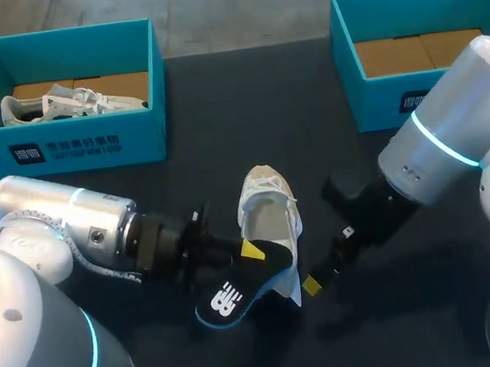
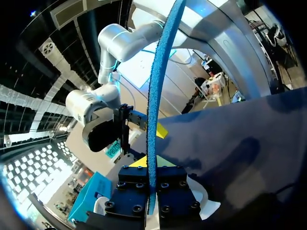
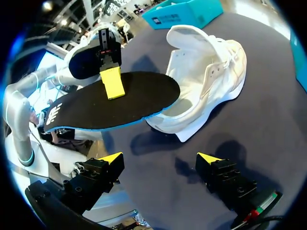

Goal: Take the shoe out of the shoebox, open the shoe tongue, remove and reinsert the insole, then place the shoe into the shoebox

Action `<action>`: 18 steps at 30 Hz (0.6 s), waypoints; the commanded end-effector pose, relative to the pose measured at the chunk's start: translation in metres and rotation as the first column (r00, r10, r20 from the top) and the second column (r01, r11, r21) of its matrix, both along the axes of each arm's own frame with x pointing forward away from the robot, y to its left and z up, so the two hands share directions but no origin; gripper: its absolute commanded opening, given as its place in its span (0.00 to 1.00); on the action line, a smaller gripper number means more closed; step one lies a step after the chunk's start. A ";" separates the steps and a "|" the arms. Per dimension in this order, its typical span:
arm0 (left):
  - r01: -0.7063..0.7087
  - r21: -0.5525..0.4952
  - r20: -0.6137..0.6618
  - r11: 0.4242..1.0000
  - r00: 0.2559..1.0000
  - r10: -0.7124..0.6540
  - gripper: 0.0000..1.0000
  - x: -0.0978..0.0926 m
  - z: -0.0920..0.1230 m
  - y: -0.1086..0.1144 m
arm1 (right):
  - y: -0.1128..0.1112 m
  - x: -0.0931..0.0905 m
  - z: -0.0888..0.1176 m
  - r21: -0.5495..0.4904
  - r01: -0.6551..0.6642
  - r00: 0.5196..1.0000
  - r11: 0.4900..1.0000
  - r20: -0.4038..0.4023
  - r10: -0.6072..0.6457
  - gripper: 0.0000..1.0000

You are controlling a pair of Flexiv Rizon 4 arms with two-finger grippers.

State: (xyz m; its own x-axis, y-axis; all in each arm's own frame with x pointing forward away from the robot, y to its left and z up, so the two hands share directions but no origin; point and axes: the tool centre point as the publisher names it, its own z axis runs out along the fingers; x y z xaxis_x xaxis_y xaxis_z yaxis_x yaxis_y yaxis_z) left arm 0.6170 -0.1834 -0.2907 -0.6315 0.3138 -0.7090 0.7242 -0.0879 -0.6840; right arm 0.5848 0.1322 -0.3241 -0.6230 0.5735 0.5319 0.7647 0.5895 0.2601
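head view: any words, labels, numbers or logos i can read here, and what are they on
left shoebox, front wall: white label print, too small and blurred to read.
right shoebox, front wall: white print, partly hidden behind the right arm, unreadable.
insole, heel end: a white logo mark, no legible words.
No numbers or other signs can be read.

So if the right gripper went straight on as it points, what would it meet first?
Probably the white shoe, its near side just under the black insole; depth is unclear.
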 end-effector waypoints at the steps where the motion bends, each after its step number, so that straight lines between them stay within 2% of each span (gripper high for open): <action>1: -0.010 0.000 -0.004 1.000 1.000 0.010 0.00 -0.005 0.002 0.001 | 0.002 -0.001 -0.001 -0.003 0.002 1.000 1.000 0.001 -0.002 1.00; 12: -0.069 -0.016 -0.082 0.997 0.994 0.068 0.00 -0.012 0.010 0.005 | 0.002 -0.001 -0.001 -0.003 0.002 1.000 1.000 0.001 -0.002 1.00; 18: -0.107 -0.036 -0.150 0.994 0.984 0.101 0.00 -0.013 0.005 0.001 | 0.002 -0.001 -0.001 -0.003 0.002 1.000 1.000 0.001 -0.002 1.00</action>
State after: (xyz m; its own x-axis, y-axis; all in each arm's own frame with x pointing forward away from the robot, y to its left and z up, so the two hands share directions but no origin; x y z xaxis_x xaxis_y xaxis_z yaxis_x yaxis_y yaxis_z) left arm 0.6083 -0.1802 -0.2824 -0.7490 0.2331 -0.6202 0.6276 -0.0504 -0.7769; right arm 0.5854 0.1325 -0.3250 -0.6229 0.5721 0.5336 0.7646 0.5897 0.2602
